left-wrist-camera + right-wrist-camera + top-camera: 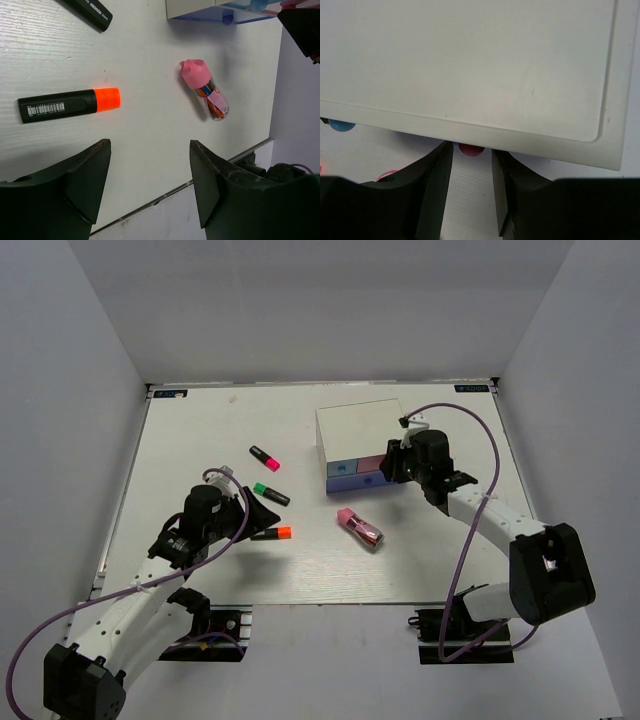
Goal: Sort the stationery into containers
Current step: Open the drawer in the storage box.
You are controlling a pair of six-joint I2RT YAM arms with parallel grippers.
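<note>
While right jaws stand apart | pink knob (470,148) between their tips

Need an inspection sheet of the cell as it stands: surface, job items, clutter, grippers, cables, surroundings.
Surface: white table, flat, faint wood grain.
Job's things: pink-capped highlighter, green-capped highlighter, orange-capped highlighter and pink gadget lie loose on the table. The white-topped box sits just right of centre and its drawers look shut. Grey block not seen.
Clutter: nothing seen.
Grippers: left gripper is open and empty, beside the orange-capped highlighter. Right gripper has its jaws apart either side of the pink knob; contact can't be told.
Cables: purple left cable and right cable loop along the arms, off the items.
Surroundings: plain grey walls on three sides.
</note>
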